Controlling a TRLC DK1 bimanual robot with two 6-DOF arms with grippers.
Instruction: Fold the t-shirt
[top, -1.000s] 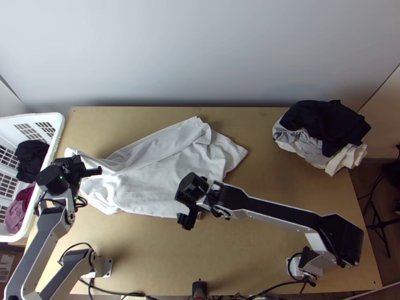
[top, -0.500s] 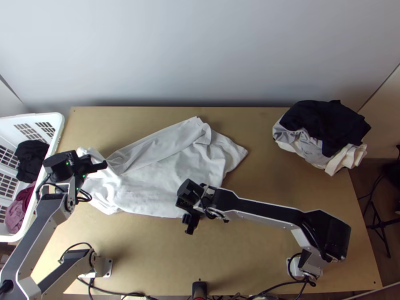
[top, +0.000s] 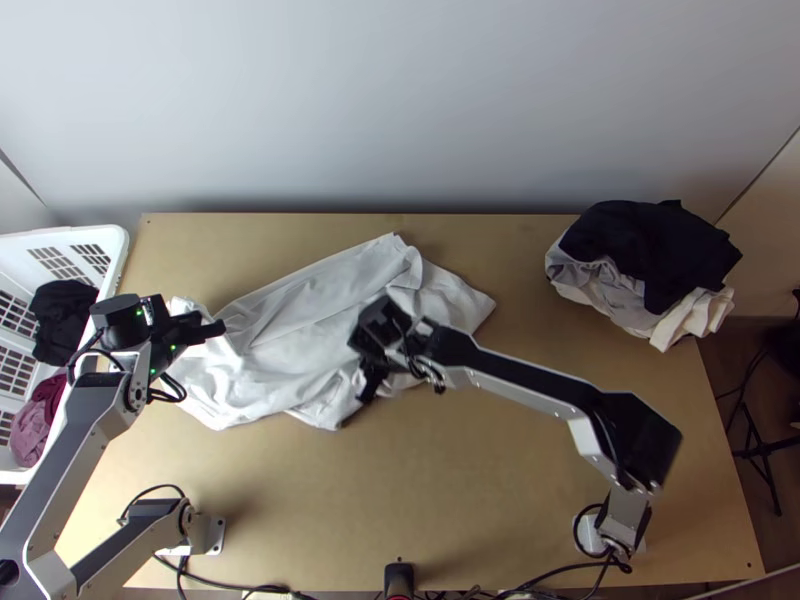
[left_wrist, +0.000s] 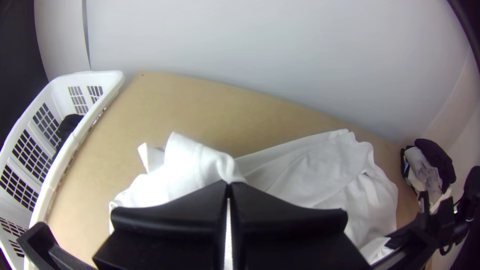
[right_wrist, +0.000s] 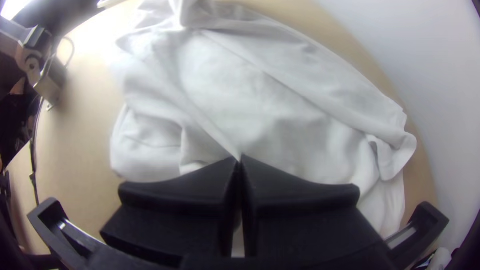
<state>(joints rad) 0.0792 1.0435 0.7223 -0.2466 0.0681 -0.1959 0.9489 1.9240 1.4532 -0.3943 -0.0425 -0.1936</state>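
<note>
- T-shirt (top: 310, 335), top view: spread, rumpled on the bench (top: 450, 510), long axis slanting from near the basket (top: 118, 250) toward far right.
- Left wrist view: left hand (left_wrist: 228, 185), fully closed, pinches a raised fold at the basket end.
- Right wrist view: right hand (right_wrist: 239, 158), closed on near-edge cloth; folding probably crosses that axis.

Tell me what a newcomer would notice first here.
First, the rumpled white t-shirt, pinched by the left gripper at the table's left and by the right gripper nearer the middle. Then the dark-topped heap of clothes at the table's far right, and the white basket at the left edge.
</note>
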